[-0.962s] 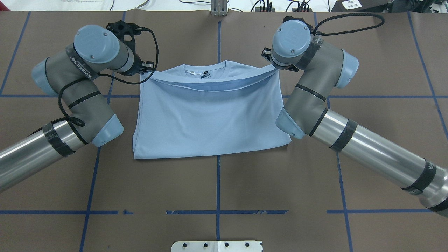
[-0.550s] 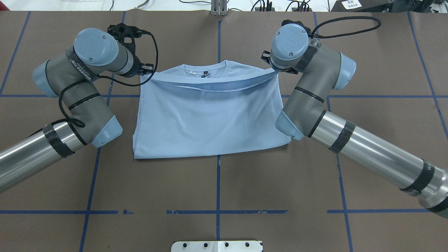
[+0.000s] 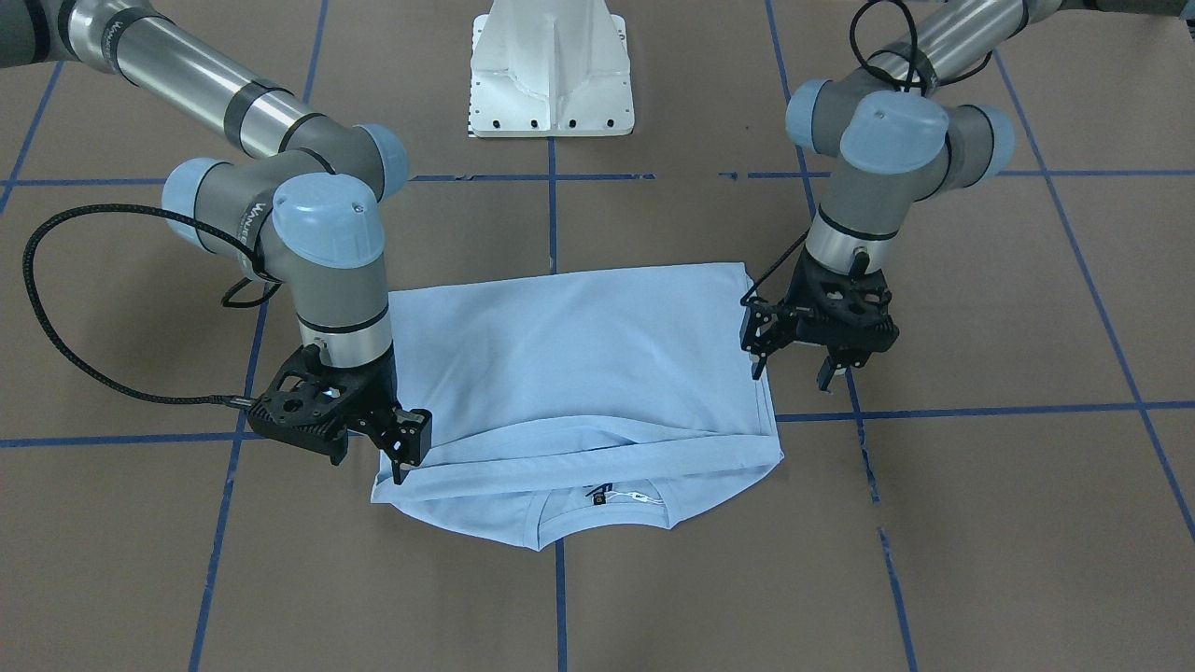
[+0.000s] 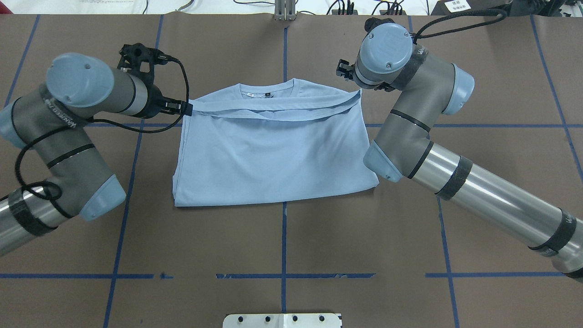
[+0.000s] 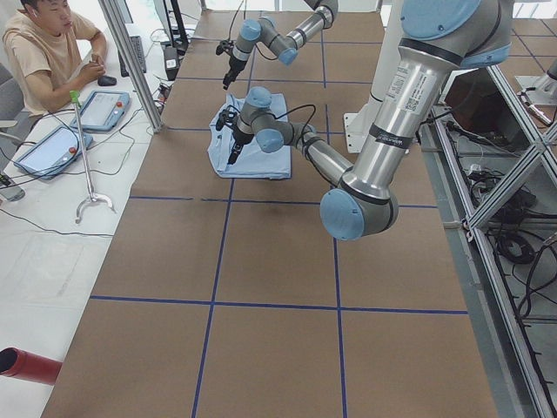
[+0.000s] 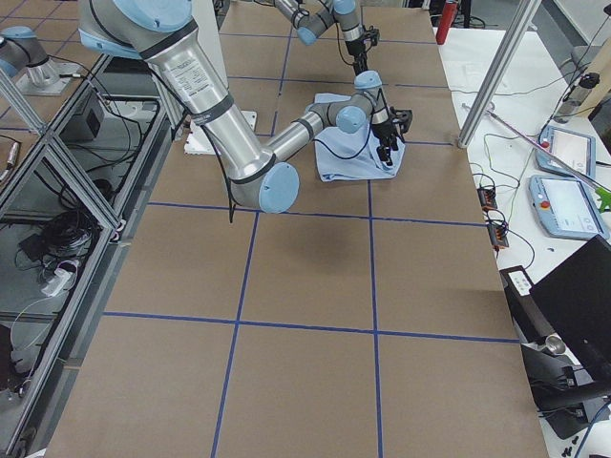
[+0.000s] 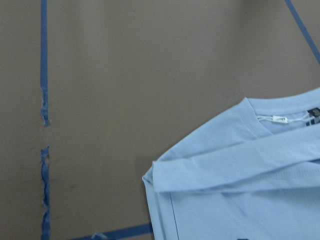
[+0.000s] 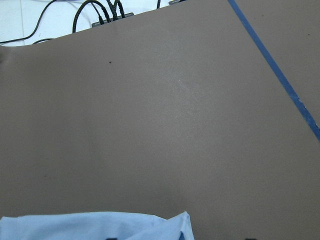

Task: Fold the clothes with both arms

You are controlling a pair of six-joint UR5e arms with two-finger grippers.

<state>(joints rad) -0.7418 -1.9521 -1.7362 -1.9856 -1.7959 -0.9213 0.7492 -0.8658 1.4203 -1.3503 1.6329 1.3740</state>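
Overhead exterior puts the T-shirt (image 4: 273, 155) flat on the table (image 4: 282, 237) between the two arms. Its lower half is doubled up so the hem (image 4: 273, 114) lies in a band just short of the collar, and the neck label (image 4: 266, 95) shows above it.

I judge this to be the end of the bottom-to-top fold. The left end effector (image 4: 183, 108) sits at the hem's left corner, and in the front-facing view its jaws stand wide and hold nothing. The right end effector (image 3: 371, 465) hangs low at the opposite corner. Its jaws look parted and empty too, but the wrist covers them from above, so I hold that loosely.

Next I would lift both arms clear, then grip one side of the shirt at hem and crease and carry it across for a side-to-side fold. The thin fabric calls for matched travel, or the layers will skew.

I cannot find the chest print or the sleeves, and I cannot tell whether the right fingertip touches cloth. Neither wrist camera shows its own fingers, and the right one catches only a sliver of shirt at its bottom edge.
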